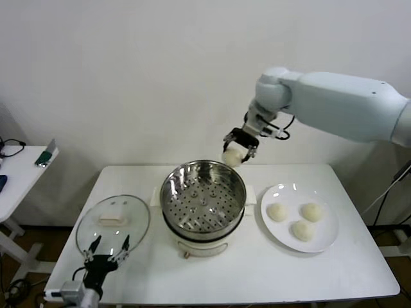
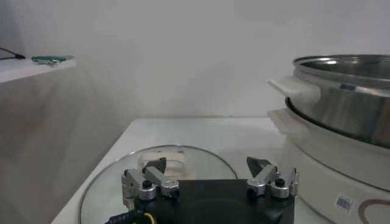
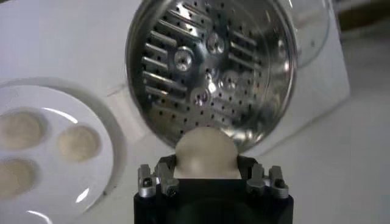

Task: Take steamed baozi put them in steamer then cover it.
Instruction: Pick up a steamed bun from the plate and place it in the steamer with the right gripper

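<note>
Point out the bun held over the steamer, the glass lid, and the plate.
Held bun [image 3: 205,152]: right wrist view, on its rounded top between the right tool's fingers.
Glass lid [image 1: 131,221]: head view, on the clear glass beside the handle.
Plate [image 1: 324,242]: head view, on a bare part near its rim.

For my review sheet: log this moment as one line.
right tool: holds baozi above steamer rim | left tool: open near cover | plate: three baozi | steamer: empty

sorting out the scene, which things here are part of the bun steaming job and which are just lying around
Job: right gripper holding one baozi; three baozi on plate; steamer; cover; left gripper, open.
Lying about: green object on side table.
</note>
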You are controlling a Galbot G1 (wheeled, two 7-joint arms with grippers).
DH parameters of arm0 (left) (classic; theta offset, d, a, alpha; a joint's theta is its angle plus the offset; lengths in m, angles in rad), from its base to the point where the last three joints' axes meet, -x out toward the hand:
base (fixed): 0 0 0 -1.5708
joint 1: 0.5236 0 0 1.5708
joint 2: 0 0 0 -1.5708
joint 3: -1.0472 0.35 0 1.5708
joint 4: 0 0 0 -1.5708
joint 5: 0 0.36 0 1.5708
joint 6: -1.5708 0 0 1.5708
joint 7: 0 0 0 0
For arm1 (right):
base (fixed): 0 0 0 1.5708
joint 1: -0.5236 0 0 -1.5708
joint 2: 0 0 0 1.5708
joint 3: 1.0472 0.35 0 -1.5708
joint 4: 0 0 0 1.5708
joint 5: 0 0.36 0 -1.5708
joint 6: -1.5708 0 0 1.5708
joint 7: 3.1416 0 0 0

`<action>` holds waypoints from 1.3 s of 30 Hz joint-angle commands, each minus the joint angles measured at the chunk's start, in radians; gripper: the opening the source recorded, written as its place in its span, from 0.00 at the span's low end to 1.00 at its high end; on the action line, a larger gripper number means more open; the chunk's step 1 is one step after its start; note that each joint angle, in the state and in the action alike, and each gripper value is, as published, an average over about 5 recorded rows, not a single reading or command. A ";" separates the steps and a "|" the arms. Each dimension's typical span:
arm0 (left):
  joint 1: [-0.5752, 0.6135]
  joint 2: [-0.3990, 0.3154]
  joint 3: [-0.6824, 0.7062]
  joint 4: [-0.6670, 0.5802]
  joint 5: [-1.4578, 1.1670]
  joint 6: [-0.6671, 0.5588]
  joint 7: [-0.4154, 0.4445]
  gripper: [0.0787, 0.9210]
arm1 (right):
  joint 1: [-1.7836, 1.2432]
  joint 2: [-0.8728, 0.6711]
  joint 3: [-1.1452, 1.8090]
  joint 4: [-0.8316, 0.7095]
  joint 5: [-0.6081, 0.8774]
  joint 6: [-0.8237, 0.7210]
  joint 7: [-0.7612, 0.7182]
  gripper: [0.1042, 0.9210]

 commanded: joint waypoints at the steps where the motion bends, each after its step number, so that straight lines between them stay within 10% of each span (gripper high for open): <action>1: 0.003 0.000 -0.002 -0.008 0.003 -0.004 0.000 0.88 | -0.117 0.145 0.023 -0.048 -0.189 0.129 0.066 0.69; 39: -0.004 -0.005 0.003 -0.008 0.003 -0.014 -0.003 0.88 | -0.278 0.229 0.067 -0.285 -0.318 0.137 0.141 0.72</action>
